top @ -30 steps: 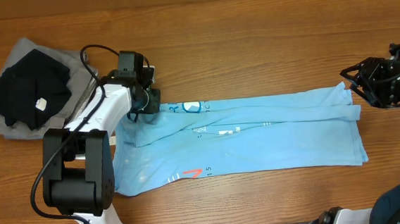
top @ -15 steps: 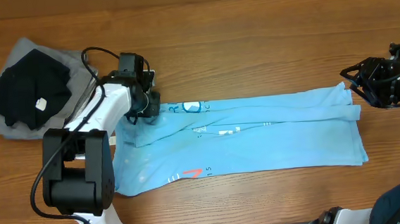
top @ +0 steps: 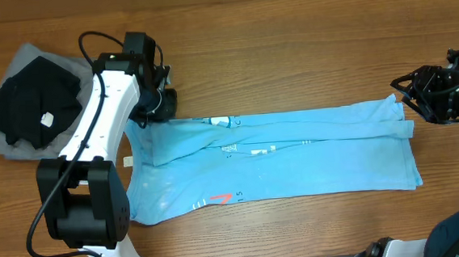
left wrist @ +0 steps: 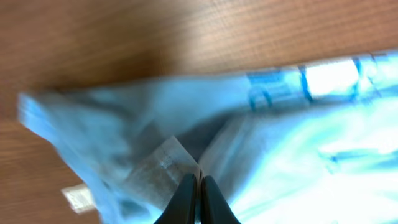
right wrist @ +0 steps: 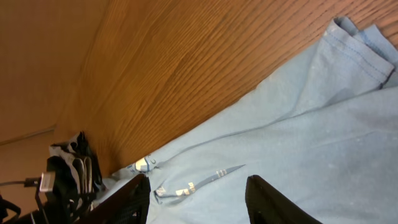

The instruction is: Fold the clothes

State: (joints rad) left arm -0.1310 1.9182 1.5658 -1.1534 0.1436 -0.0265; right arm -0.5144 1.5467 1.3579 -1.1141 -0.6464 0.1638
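- Nearest you, the T-shirt lies on the surface as a long band folded lengthwise. Its near edge is smooth, and the orange-red lettering sits toward the left end.
- A small white tag shows just beside that left end. Whether it is attached to the shirt, I cannot tell.
- Expect this cloth to be light, limp and a little slippery. It will likely sag and drag wherever you do not support it, so take it by corners or doubled edges, not by a single loose layer.
- Farther out, your right arm hangs just off the shirt's far-right corner. The right jaws are spread apart and hold nothing.
- Across from it, your left arm reaches over the far-left corner. The left jaws are clenched on a thin fold of T-shirt cloth, and the wrist view shows them pinching it right at the tips. That bite looks shallow and could slip, so move gently.
- Farthest off on the left, the dark clothes, black on grey, lie in a heap close to the shirt.
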